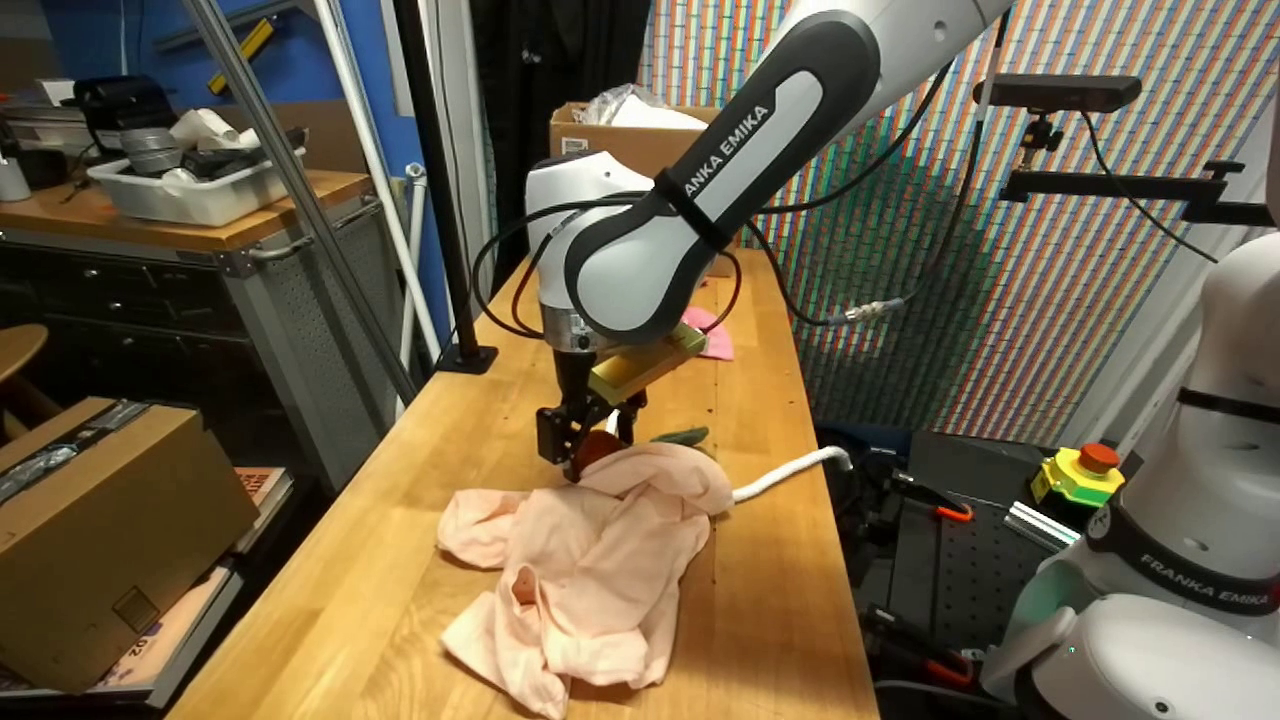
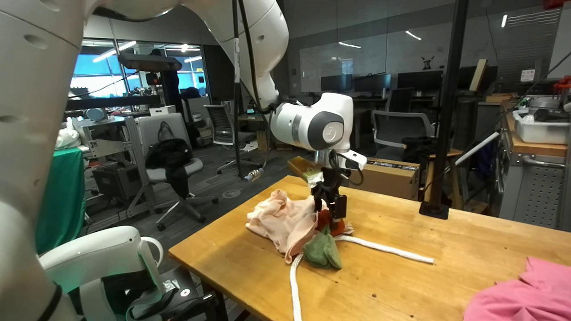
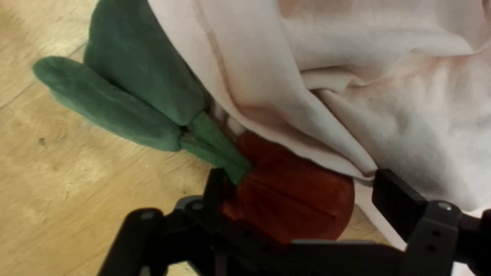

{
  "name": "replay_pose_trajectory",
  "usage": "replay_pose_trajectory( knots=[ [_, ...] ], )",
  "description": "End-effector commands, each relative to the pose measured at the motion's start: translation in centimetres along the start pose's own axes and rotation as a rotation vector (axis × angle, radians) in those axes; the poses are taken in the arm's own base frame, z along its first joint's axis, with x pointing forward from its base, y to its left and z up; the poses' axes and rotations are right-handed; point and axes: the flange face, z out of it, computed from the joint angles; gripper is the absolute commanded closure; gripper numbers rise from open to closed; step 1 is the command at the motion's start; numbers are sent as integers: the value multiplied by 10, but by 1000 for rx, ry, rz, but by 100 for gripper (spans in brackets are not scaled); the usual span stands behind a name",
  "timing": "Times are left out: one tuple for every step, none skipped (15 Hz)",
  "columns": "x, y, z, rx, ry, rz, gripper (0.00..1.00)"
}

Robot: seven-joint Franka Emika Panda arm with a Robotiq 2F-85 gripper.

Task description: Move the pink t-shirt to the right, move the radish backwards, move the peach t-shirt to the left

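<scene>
The red radish, a soft toy with green leaves, lies on the table partly under the edge of the peach t-shirt (image 1: 610, 570). Its red body (image 3: 295, 195) and leaves (image 3: 134, 73) show in the wrist view. The leaves also show in an exterior view (image 2: 322, 249). My gripper (image 3: 303, 186) is low over the radish, its fingers spread on either side of it. The left finger in the wrist view is at the radish; the right finger is apart from it, by the t-shirt's fold. The pink t-shirt (image 2: 526, 294) lies crumpled further along the table; the arm partly hides it elsewhere (image 1: 715, 335).
A white rope (image 2: 388, 249) lies on the wooden table (image 2: 401, 285) beside the radish, one end near the table edge. A black post (image 2: 435, 209) stands at the table's edge. A cardboard box (image 1: 650, 140) stands at the table's far end.
</scene>
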Motion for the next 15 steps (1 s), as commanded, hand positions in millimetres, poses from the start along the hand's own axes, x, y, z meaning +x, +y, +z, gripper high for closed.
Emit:
replay_pose_trajectory(
  knots=[
    [-2, -3, -10, 7, 36, -8, 0],
    [-1, -2, -11, 9, 44, -7, 0],
    [1, -2, -13, 10, 56, 1, 0],
    [2, -2, -15, 13, 64, 3, 0],
    [4, -1, -16, 16, 77, 10, 0],
    [5, 0, -17, 19, 86, 15, 0],
    [7, 1, -16, 23, 91, 21, 0],
    [8, 3, -16, 23, 93, 25, 0],
    [9, 5, -15, 22, 99, 30, 0],
    [10, 6, -15, 20, 103, 33, 0],
    [11, 8, -14, 15, 109, 36, 0],
    [13, 11, -13, 13, 117, 42, 0],
    [15, 14, -13, 7, 123, 49, 0],
    [16, 17, -12, 6, 123, 55, 0],
    [16, 19, -11, 3, 123, 61, 0]
  ],
)
